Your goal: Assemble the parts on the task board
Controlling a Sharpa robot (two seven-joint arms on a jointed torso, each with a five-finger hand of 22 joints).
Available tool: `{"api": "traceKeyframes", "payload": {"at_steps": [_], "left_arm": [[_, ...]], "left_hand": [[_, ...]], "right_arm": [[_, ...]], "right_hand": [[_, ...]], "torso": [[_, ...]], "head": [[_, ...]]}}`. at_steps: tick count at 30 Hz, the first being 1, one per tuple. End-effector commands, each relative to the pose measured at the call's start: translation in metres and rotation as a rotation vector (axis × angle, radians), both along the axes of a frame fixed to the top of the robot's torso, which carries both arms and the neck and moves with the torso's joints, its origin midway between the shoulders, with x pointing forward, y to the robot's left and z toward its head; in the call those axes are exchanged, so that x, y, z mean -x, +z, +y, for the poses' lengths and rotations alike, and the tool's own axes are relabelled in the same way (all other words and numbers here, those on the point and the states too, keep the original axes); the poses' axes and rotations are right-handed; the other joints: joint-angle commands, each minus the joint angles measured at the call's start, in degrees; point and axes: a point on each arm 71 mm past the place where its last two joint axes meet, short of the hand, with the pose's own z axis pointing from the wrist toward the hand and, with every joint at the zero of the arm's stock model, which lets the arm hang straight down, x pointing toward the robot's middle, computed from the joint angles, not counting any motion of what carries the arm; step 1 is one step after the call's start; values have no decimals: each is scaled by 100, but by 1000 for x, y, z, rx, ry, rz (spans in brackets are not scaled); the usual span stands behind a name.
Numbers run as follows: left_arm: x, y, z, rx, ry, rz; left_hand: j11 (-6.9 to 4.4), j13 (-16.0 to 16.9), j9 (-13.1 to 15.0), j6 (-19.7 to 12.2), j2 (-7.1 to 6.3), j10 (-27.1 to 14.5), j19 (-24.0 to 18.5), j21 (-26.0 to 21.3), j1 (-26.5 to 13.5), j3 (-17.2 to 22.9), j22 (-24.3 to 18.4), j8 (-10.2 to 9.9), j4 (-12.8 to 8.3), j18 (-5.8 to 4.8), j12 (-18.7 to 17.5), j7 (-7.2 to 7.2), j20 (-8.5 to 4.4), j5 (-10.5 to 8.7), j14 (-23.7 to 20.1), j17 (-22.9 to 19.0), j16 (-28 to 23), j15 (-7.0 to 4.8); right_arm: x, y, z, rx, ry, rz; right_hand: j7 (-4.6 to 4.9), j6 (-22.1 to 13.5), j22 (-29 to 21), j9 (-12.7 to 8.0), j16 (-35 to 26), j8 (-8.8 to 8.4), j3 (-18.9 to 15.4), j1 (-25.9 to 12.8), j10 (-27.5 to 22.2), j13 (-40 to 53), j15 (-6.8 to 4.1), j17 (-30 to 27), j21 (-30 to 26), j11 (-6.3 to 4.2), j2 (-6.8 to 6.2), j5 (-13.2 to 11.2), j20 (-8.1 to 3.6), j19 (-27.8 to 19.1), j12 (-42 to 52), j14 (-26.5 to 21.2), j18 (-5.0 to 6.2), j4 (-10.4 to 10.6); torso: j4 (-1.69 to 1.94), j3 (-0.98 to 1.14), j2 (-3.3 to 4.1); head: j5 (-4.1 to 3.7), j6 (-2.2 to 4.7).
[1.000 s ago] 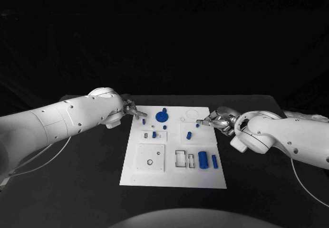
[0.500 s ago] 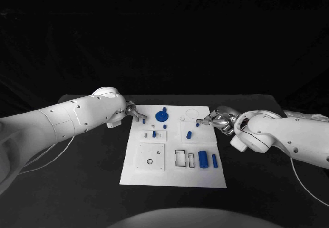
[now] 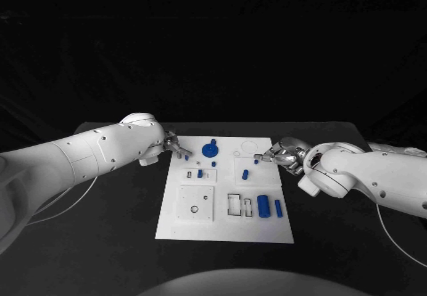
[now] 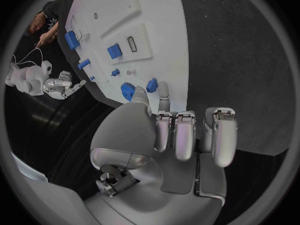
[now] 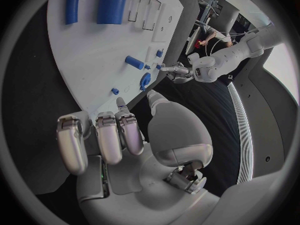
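The white task board [image 3: 267, 231] lies mid-table with several blue parts on it. My left hand [image 3: 171, 147] hovers at the board's far left corner. Its thumb and one finger [image 4: 164, 91] are stretched out and apart, and the other fingers are curled. A small blue peg [image 4: 152, 85] stands just beyond the tips, beside a round blue gear [image 3: 210, 150]. My right hand [image 3: 277, 154] sits at the far right edge in the same pose. One fingertip [image 5: 120, 103] is close to a small blue peg [image 5: 115, 91]. Neither hand holds anything.
A thick blue cylinder [image 3: 263, 206] and a thin blue bar [image 3: 278, 209] lie at the board's near right, beside rectangular slots [image 3: 235, 206]. A raised square plate with a round hole [image 3: 195, 203] is at the near left. Black table [image 3: 107, 246] surrounds the board.
My left hand has crept slightly inward over the board's far left corner. The parts have not moved.
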Motion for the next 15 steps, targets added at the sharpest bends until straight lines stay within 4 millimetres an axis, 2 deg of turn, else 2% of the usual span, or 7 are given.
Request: {"api": "traceKeyframes", "payload": {"at_steps": [1, 10, 15], "left_arm": [[0, 0, -5, 2, -29, 12], [-2, 0, -7, 4, -31, 7], [-3, 0, -7, 6, -31, 4]], "left_hand": [[9, 1509, -4, 37, -14, 596, 603, 14, 56, -12, 1509, -27, -6, -44, 15, 2, 4, 18, 607, 1510, 15, -6], [7, 1509, 9, 60, 2, 596, 603, 14, 71, -13, 1509, -7, 5, -44, 15, -2, 5, 57, 607, 1510, 15, -1], [-5, 1509, 70, 71, 6, 596, 603, 14, 80, -46, 1509, 57, 10, -44, 15, -16, 11, 313, 607, 1510, 15, 6]], "right_arm": [[1, -1, 1, 4, 15, 9], [1, -1, 2, 5, 16, 10], [0, -1, 1, 5, 15, 10]], "right_hand": [[69, -36, 1508, 8, 36, 40, -26, 4, 611, 1508, 45, 1510, 26, 49, 71, 24, 37, 590, 38, 608, -81, 4], [69, -36, 1508, 8, 36, 40, -26, 4, 611, 1508, 45, 1510, 26, 49, 71, 24, 37, 590, 38, 608, -81, 4], [69, -36, 1508, 8, 36, 40, -27, 5, 611, 1508, 46, 1510, 26, 49, 71, 24, 37, 590, 38, 608, -81, 4]], "torso": [[1, -2, 3], [4, -1, 0], [8, 1, -4]], "head": [[-5, 4], [-18, -6], [-11, -11]]}}
